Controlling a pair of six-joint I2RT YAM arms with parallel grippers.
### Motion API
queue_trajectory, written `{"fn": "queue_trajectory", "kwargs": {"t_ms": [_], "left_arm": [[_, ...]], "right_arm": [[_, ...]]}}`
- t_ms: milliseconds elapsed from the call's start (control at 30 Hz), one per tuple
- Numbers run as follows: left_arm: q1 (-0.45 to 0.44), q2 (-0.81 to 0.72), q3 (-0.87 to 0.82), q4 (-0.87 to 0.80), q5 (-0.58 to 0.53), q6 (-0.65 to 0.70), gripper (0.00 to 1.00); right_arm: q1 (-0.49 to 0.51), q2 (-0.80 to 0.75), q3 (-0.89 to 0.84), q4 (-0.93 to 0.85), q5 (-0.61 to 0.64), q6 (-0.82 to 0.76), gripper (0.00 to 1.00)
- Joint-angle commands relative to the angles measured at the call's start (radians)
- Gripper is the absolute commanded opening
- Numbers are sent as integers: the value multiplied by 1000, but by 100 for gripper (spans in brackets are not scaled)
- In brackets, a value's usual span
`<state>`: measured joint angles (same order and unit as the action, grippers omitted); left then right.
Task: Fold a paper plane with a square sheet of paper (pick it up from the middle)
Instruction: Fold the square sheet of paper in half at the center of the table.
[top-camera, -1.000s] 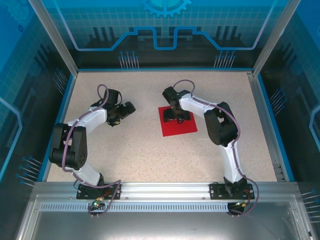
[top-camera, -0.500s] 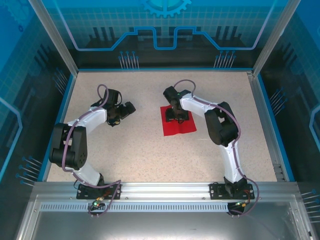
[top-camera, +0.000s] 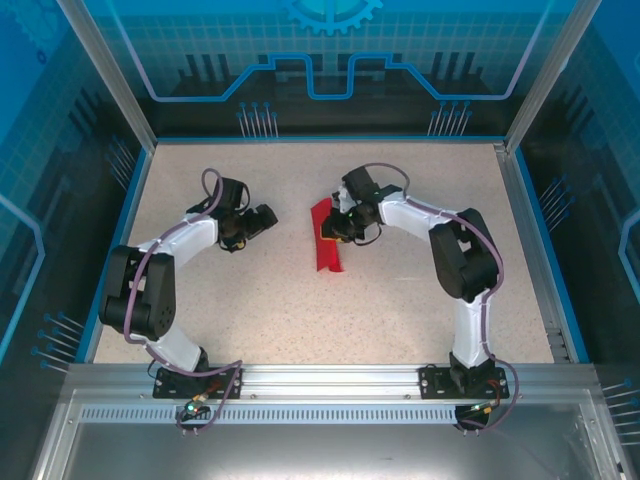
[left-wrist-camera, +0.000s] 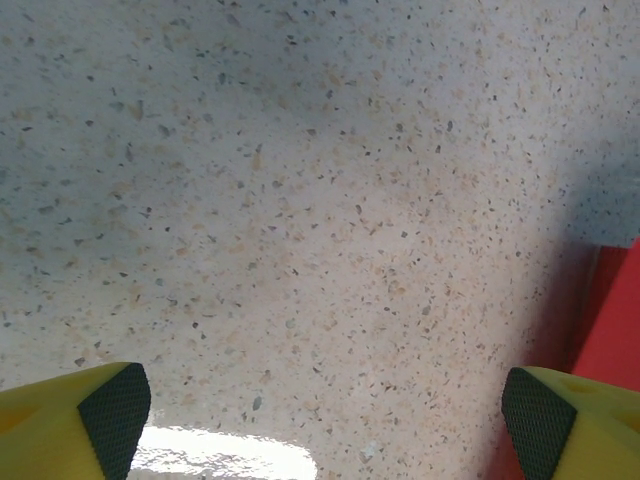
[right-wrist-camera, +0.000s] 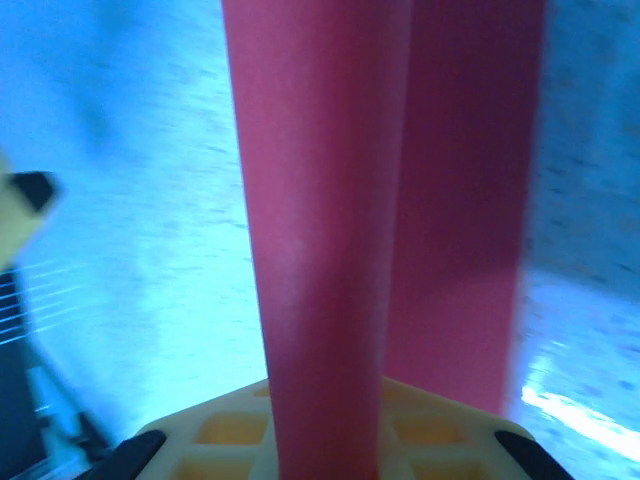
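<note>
One step done: right gripper (top-camera: 336, 224) clamps the square sheet of paper (top-camera: 322, 250) mid-sheet, raised, buckled. At its 9 o'clock, left gripper (top-camera: 262, 216) hovers, jaws apart. No crease made yet.

Red paper sheet (right-wrist-camera: 330, 200) pinched in R hand (right-wrist-camera: 325, 455), doubled over, blurry bg

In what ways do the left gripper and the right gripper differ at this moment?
The left gripper is wide open and empty; the right gripper is shut on the square sheet of paper. The left gripper hangs over the bare table; the right gripper grips the sheet, bent into a narrow shape. Both have yellow fingers with dark pads.
</note>
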<state>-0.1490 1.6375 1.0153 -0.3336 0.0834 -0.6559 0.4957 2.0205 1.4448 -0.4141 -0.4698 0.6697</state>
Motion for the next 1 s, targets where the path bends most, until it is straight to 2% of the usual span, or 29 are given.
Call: {"fn": "queue_trajectory", "kwargs": {"t_ms": [0,100,300,567,967], "left_arm": [[-16,7,19,14,46,-5,95],[-29,6,17,36,61,-7,95],[-64,13,16,80,85,-10,93],[-113,40,22,125,129,-21,89],[-171,86,42,155,151,-45,86]], "right_arm": [[-27,-29,-36,175,-242,93,19],[-38,-26,-65,268,-305,150,19],[-45,25,-37,137,-188,58,20],[-56,67,-62,69,-72,-10,20],[-52,68,-62,-25,112,-69,26]]}}
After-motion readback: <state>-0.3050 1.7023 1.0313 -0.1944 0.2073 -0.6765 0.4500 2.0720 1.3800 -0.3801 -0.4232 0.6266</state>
